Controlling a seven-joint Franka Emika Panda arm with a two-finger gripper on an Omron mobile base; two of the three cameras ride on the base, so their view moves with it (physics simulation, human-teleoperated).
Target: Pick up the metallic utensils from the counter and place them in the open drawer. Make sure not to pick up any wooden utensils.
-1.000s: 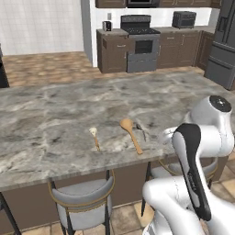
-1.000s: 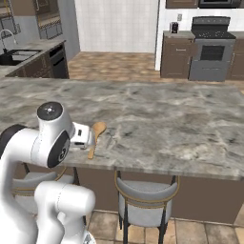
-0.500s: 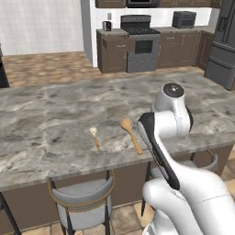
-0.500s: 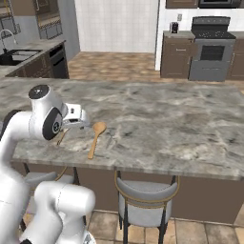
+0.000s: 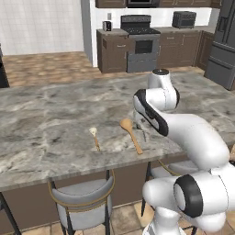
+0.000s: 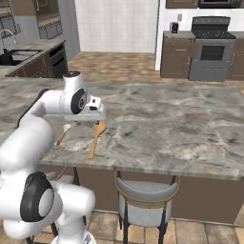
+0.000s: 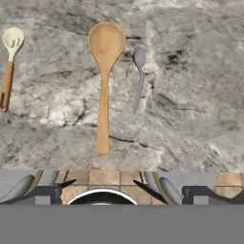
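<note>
I count three utensils on the counter (image 7: 190, 119), all lying ahead of my gripper (image 7: 122, 190). Two are wooden: one big spoon (image 7: 105, 71) straight in front of the fingertips, and one small spoon (image 7: 9, 62) with a pale head off to its left. One is metal: a small grey spoon (image 7: 138, 76) just right of the big one. Below the counter edge I count at least three stools (image 5: 82, 202).

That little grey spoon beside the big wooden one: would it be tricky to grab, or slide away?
The grey spoon looks like thin metal, so it is probably stiff and light. It lies flat on the smooth stone counter, so it may skid if nudged and leaves little to grip. Its rounded bowl might let it rock.
</note>
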